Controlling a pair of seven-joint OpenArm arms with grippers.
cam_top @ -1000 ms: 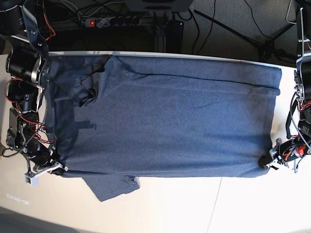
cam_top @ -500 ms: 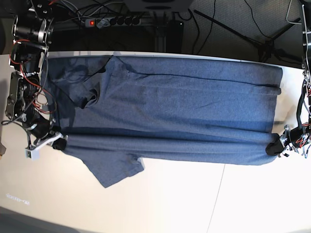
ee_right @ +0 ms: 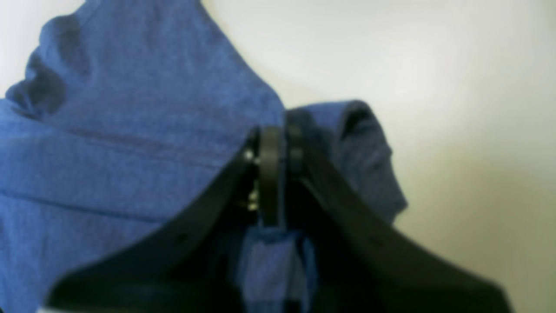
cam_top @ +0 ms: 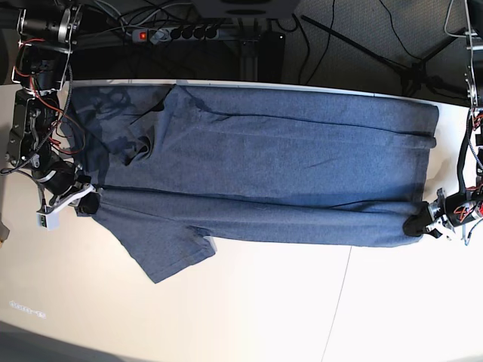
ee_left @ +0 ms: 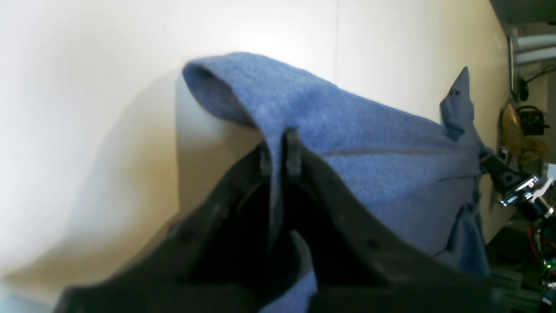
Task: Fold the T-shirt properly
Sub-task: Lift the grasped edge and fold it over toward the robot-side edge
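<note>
The blue-grey T-shirt (cam_top: 264,166) lies spread across the white table (cam_top: 272,317), plain side up, neck end at the left. Its near edge is lifted and stretched between both grippers, with one sleeve (cam_top: 166,253) hanging toward the front. My left gripper (cam_top: 419,224) at the right is shut on the hem corner; the left wrist view shows its jaws (ee_left: 280,150) pinching the cloth (ee_left: 347,139). My right gripper (cam_top: 84,204) at the left is shut on the shoulder edge; the right wrist view shows cloth (ee_right: 130,130) clamped between its jaws (ee_right: 278,148).
A power strip (cam_top: 177,34) and cables lie behind the table's far edge. Dark stands (cam_top: 415,72) are at the back right. The table's back edge runs just above the shirt. A seam in the table top (cam_top: 339,309) runs toward the front.
Both grippers have risen and moved back from the table's front with the near edge of the shirt. The lifted fold now hangs higher and the sleeve has slid back with it.
</note>
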